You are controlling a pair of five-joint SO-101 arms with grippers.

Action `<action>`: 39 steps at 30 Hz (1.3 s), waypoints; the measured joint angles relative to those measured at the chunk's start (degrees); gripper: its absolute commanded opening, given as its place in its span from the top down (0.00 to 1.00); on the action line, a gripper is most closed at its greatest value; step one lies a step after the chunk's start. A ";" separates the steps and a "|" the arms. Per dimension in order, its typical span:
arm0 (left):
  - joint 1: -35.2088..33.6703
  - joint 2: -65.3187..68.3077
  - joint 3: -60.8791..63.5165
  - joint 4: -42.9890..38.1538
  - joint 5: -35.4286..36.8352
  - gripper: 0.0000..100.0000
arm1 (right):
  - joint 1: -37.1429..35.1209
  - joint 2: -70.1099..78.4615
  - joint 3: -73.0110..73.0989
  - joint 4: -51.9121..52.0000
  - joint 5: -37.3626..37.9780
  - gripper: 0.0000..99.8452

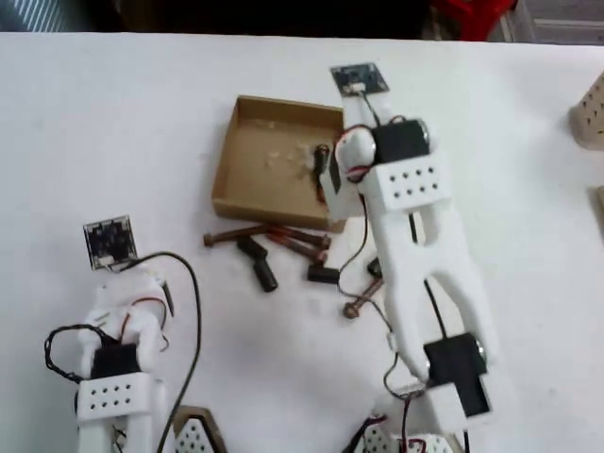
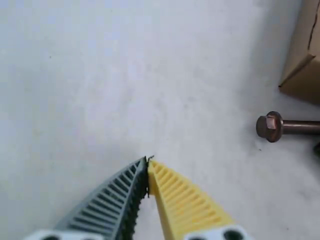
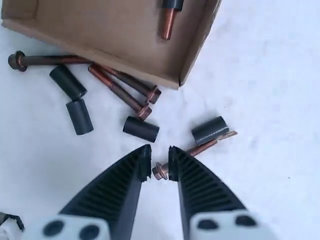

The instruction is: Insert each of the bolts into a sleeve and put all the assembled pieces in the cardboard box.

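The cardboard box [image 1: 274,160] [image 3: 100,35] holds one bolt with a sleeve on it [image 3: 169,17]. In front of the box lie a long dark bolt [image 3: 50,61] [image 1: 241,233], two copper bolts [image 3: 120,90] [image 1: 300,242] and three loose black sleeves [image 3: 67,82] [image 3: 80,116] [image 3: 141,129]. A fourth bolt [image 3: 200,147] [image 1: 361,302] lies beside another sleeve [image 3: 210,130]. My right gripper [image 3: 160,159] [image 1: 326,175] hangs open above the box's near right edge, with that bolt's head seen through the gap. My left gripper [image 2: 148,164] is shut and holds nothing, low over bare table.
The left wrist view has the long bolt's head [image 2: 270,126] and a box corner [image 2: 302,75] off to one side. The left arm [image 1: 118,359] rests at the front left with a cable looping around it. A perforated object [image 1: 590,113] stands at the far right edge.
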 measured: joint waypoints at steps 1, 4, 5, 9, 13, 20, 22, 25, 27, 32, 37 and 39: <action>0.00 0.00 0.00 0.00 0.00 0.98 | -0.79 -2.20 3.16 -1.58 0.00 0.95; 0.00 0.00 0.00 0.00 0.00 0.98 | -4.66 -8.26 12.57 -5.80 0.00 0.94; 0.00 0.00 0.00 0.00 0.00 0.98 | -6.42 -9.93 15.74 -7.56 0.00 0.94; 0.00 0.00 0.00 0.00 0.00 0.98 | -14.59 -14.15 27.60 -15.65 0.00 0.95; 0.00 0.00 0.00 0.00 0.00 0.98 | -20.22 -13.27 34.81 -25.93 0.00 0.95; 0.00 0.00 0.00 0.00 0.00 0.98 | -23.65 -1.67 34.81 -34.20 0.00 0.94; 0.00 0.00 0.00 0.00 0.00 0.98 | -23.47 1.32 33.14 -34.73 0.00 0.94; 0.00 0.00 0.00 0.00 0.00 0.98 | -23.65 3.96 30.51 -35.08 0.00 0.94; 0.00 0.00 0.00 0.00 0.00 0.98 | -23.91 4.92 29.27 -35.25 0.00 0.94; 0.00 0.00 0.00 0.00 0.00 0.98 | -25.32 6.77 28.92 -36.84 0.00 0.91; 0.00 0.00 0.00 0.00 0.00 0.98 | -25.49 9.67 28.84 -37.98 0.00 0.77; 0.00 0.00 0.00 0.00 0.00 0.98 | -25.49 10.11 28.84 -37.98 0.00 0.74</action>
